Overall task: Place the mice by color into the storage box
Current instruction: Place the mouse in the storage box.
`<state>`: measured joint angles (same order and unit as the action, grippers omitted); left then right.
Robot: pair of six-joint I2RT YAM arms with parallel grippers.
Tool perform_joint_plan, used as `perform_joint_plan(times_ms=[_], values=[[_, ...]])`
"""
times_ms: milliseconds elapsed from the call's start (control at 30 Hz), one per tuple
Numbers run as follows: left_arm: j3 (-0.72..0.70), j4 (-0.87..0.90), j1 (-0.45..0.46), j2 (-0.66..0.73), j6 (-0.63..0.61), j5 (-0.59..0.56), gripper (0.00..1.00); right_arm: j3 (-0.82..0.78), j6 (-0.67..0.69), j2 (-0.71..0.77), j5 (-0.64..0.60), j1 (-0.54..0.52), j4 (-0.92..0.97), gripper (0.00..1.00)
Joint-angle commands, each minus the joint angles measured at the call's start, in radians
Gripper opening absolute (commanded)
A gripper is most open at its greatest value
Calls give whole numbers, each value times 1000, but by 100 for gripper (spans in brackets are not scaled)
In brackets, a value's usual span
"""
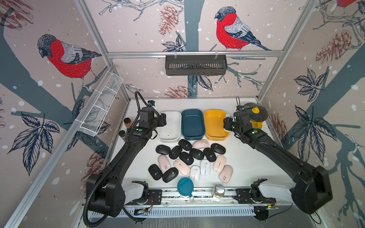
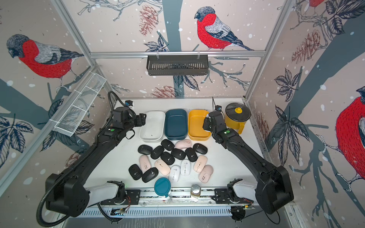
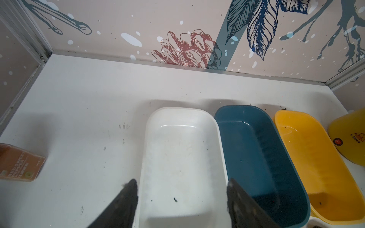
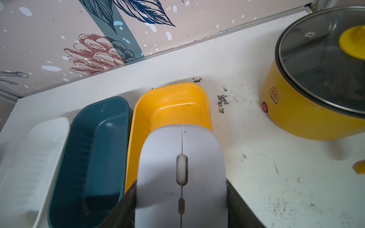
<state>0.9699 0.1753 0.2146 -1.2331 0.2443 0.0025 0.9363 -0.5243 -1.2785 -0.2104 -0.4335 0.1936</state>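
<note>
White mouse (image 4: 181, 150): clamped in right gripper (image 4: 180, 187) over yellow box (image 4: 171, 86) edge; left gripper (image 3: 181, 182) spread, unladen, at white box (image 3: 150, 126).

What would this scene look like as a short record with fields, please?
Left fingers: open, empty, at the white bin
Right fingers: shut on a white mouse, at the yellow bin
Middle: blue bin
Bin contents: all three empty
Loose mice: black, pink and white, on the table in front of the bins
</note>
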Motion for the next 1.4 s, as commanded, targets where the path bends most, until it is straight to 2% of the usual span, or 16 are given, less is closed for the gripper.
perform_joint_plan(times_ms=[0, 567, 967, 1367], values=[[-2, 3, 3, 14, -13, -4, 71, 48, 46, -59, -3, 0, -31, 46], [-29, -26, 3, 24, -28, -6, 71, 152, 85, -282, -2, 9, -93, 46], [-28, -26, 5, 25, -26, 1, 71, 264, 82, -518, 36, -33, -59, 45], [-28, -23, 5, 19, -19, 4, 71, 283, 46, -620, 53, -63, -54, 46]])
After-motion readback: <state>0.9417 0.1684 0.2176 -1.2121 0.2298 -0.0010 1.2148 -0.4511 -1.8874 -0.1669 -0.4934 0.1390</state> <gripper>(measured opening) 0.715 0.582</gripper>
